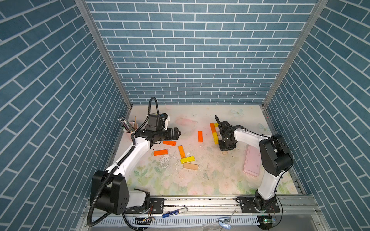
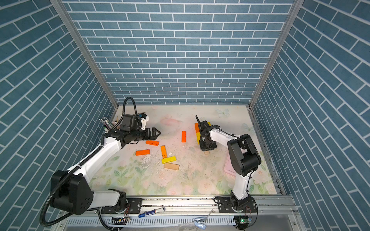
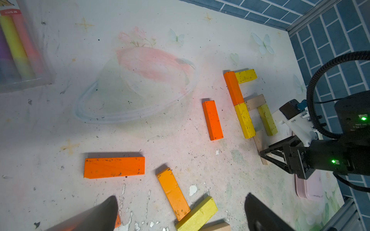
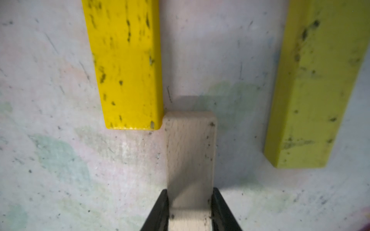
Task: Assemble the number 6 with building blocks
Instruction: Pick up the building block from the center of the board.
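Tan block [image 4: 190, 156] sits pinched in my right gripper [image 4: 190, 191], one corner touching a yellow block [image 4: 126, 60]; my left gripper [image 3: 181, 197] gapes wide.

left arm [image 1: 140, 147]: white links, black joints, ribbed black cable [image 1: 94, 202]; right arm [image 1: 267, 183] alike, green leds [image 3: 363, 118].

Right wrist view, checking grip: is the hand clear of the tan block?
No, the right hand is shut on the tan block, fingers against both sides.

Bare, matt wood grain is shown by the tan bar [image 4: 190, 156]. Just beside it, the yellow bar [image 4: 124, 60] is coated in glossy, dirt-speckled paint.
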`<state>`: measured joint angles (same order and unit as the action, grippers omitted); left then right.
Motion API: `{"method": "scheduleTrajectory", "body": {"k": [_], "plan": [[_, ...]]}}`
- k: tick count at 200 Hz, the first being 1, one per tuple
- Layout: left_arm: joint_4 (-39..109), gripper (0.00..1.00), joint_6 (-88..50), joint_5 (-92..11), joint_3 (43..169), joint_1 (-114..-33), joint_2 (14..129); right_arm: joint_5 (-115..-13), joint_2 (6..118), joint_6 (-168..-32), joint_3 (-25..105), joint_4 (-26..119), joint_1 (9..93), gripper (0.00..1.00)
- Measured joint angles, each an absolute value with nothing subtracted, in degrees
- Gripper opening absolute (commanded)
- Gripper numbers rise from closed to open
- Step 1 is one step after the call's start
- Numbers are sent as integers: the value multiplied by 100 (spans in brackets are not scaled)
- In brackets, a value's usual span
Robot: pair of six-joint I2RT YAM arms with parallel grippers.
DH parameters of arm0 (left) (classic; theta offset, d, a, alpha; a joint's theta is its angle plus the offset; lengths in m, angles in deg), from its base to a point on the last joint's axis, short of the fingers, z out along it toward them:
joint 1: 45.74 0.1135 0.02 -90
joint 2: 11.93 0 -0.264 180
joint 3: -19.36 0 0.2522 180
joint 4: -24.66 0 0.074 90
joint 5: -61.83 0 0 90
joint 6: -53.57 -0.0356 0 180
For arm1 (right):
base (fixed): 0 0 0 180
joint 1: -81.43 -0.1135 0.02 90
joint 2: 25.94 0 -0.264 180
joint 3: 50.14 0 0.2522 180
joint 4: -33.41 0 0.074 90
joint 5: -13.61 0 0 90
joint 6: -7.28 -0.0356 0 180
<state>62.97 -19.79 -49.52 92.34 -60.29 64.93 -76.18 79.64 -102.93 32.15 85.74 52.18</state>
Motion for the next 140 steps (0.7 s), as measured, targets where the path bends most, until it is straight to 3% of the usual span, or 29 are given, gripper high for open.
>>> {"method": "scheduleTrajectory", "body": {"k": [51,140], "plan": [[6297,99,-1856,-4932,9234,-6029,6305,-7621,7382,-11331,2842,8347,4986,30],[6297,99,-1603,-4816,9234,-6029,6073,-7972,6715,-14330,1985,8030,4553,29]]}}
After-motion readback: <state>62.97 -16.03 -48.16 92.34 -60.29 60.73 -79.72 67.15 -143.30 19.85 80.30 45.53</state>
